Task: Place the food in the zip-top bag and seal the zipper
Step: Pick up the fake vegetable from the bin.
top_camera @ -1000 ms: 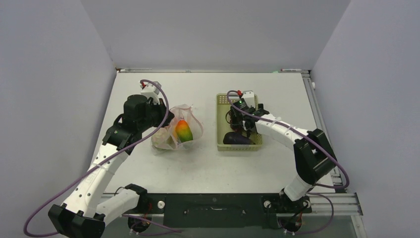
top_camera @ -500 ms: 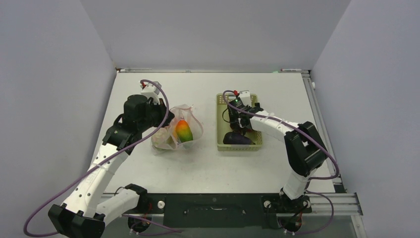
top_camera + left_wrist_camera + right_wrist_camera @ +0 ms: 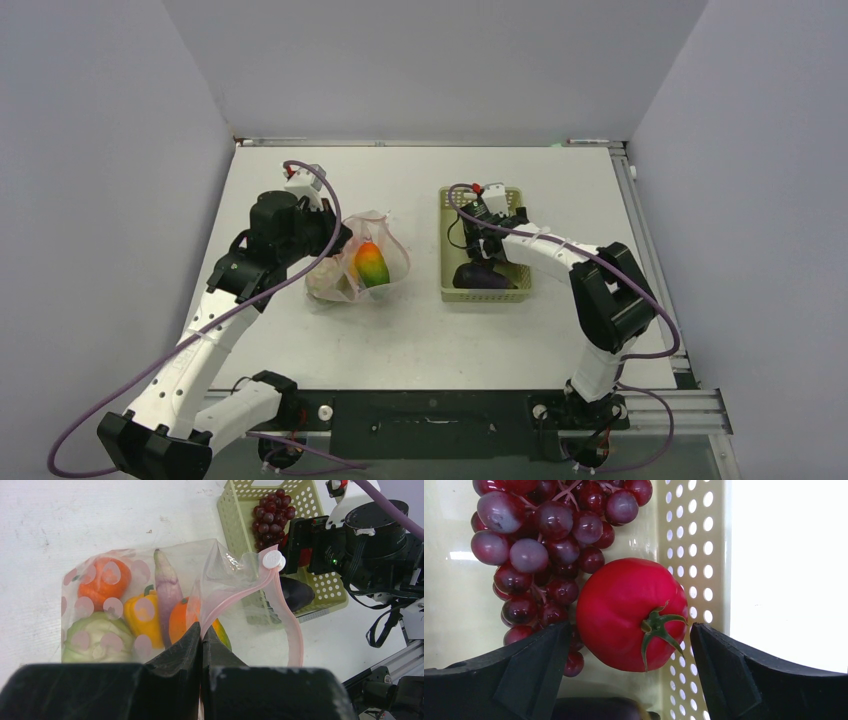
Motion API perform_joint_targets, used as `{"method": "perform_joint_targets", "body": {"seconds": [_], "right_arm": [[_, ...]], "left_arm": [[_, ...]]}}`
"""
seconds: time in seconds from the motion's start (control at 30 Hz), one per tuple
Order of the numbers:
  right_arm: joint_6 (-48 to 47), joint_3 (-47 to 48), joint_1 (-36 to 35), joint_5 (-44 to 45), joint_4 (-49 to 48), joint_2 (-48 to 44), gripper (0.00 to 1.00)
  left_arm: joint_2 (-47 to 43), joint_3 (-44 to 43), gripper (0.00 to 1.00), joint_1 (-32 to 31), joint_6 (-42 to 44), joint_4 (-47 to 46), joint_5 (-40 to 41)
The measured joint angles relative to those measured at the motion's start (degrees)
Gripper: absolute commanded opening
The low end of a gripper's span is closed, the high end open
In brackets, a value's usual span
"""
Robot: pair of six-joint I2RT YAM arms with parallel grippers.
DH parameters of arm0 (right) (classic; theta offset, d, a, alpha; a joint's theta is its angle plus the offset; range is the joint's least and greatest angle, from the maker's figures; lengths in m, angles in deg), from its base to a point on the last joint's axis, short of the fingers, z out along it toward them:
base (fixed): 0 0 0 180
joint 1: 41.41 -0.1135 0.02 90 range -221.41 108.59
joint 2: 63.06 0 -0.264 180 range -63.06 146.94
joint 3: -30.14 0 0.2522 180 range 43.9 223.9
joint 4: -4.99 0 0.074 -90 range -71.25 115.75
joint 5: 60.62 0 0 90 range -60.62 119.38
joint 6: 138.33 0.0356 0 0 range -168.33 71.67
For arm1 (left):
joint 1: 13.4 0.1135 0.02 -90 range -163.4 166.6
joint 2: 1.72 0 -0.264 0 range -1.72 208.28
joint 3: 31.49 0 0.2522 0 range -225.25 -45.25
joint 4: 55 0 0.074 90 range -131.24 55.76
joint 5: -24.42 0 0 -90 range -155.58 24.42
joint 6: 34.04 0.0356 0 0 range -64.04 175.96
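Note:
The clear zip-top bag (image 3: 360,262) (image 3: 150,590) lies left of centre and holds orange, yellow, green and pale purple toy pieces. Its pink-red zipper (image 3: 240,592) curves open, with a white slider (image 3: 273,559). My left gripper (image 3: 201,632) (image 3: 335,238) is shut on the zipper edge at the bag's mouth. My right gripper (image 3: 630,630) (image 3: 480,222) is open inside the pale green basket (image 3: 450,240), its fingers either side of a red tomato (image 3: 631,614). Dark purple grapes (image 3: 544,540) (image 3: 270,517) lie beside the tomato. A dark purple eggplant (image 3: 483,277) lies at the basket's near end.
The basket's perforated wall (image 3: 691,570) stands close to the right finger. Grey walls enclose the white table (image 3: 420,340) on three sides. A metal rail (image 3: 640,230) runs along the right edge.
My right arm has shifted only slightly, keeping the gripper over the tomato. The left arm and the bag have not moved.

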Motion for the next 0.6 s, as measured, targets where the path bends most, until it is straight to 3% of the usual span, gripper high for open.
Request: {"method": "perform_joint_targets", "body": {"seconds": [0.33,0.6], "right_arm": [[-1.1,0.0,0.0,-0.2,-0.7,-0.2,0.43],[-1.2,0.0,-0.9,-1.0,-0.3,-2.5,0.31]], "left_arm": [[0.0,0.0,0.0,0.0,0.0,0.0,0.0],[0.0,0.0,0.0,0.0,0.0,0.0,0.0]]}}
